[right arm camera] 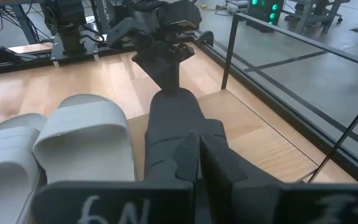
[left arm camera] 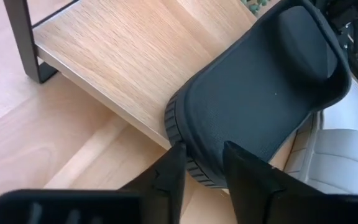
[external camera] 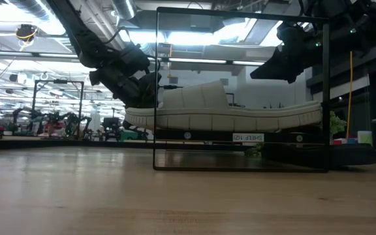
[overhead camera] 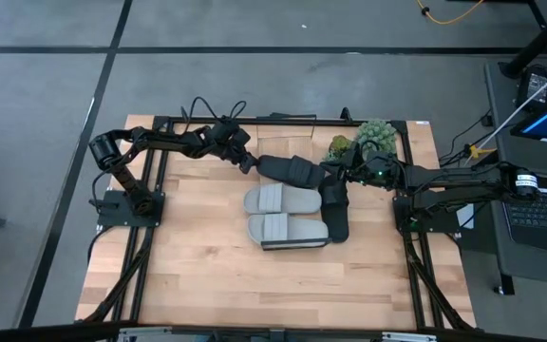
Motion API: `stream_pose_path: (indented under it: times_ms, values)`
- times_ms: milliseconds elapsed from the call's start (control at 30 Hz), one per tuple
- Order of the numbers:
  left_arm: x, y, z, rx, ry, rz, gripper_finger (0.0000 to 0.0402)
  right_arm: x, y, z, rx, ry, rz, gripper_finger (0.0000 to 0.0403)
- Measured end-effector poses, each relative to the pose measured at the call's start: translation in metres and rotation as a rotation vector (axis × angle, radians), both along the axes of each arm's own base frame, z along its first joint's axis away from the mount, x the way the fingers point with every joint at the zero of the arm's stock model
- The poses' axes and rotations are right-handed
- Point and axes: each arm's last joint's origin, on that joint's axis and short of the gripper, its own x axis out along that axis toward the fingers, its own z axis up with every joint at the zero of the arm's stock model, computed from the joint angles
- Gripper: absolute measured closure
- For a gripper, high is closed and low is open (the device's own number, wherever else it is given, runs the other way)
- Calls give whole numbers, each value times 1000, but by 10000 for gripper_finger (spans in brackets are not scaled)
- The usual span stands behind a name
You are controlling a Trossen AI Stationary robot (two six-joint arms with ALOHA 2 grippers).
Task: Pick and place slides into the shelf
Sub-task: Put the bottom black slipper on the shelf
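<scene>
One black slide [left arm camera: 260, 93] lies aslant on the shelf's light wood plank [left arm camera: 104, 56], its heel jutting past the plank's edge. My left gripper [left arm camera: 201, 158] is shut on that heel. Above the slide's strap end my right gripper [right arm camera: 201, 146] is shut on nothing. Two light grey slides [overhead camera: 275, 199] [overhead camera: 288, 228] lie side by side, soles down, beside it. In the low view a grey slide [external camera: 220, 111] sits inside the shelf's thin black wire frame [external camera: 156, 85]. A second black slide [overhead camera: 337, 220] lies to the right of the grey pair. My left gripper pinches the black slide's heel rim [left arm camera: 191, 165] between its two fingers, slanting down from the table's left side. One finger [left arm camera: 169, 174] is at the rim's outer side, the other [left arm camera: 247, 174] over the footbed. The slide's sole rests on the plank. My right gripper has its nearly closed fingers [right arm camera: 188, 152] empty above the slide, coming roughly level from the table's right and along the slide. The fingers do not touch the strap.
A green potted plant [overhead camera: 370, 136] stands at the back right, close behind my right arm. The shelf's black leg [left arm camera: 23, 37] stands near my left gripper. Bare wood tabletop [overhead camera: 254, 285] lies toward the near edge.
</scene>
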Motion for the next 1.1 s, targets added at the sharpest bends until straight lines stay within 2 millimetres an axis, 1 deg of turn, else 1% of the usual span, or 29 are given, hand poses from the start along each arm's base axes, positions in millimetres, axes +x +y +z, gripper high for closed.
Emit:
stream_pose_path:
  times_ms: [167,233,567,867,1100]
  values:
    - [0,0,0,22,3,-14,375,0,0,0,-5,2,1,384]
    - [0,0,0,24,2,-15,392,0,0,0,-16,7,5,384]
    - [0,0,0,26,6,-3,400,0,0,0,-19,8,6,384]
    - [0,0,0,-39,0,48,401,0,0,0,-19,8,6,384]
    - [6,-9,0,-81,-1,49,401,0,0,0,-23,10,7,384]
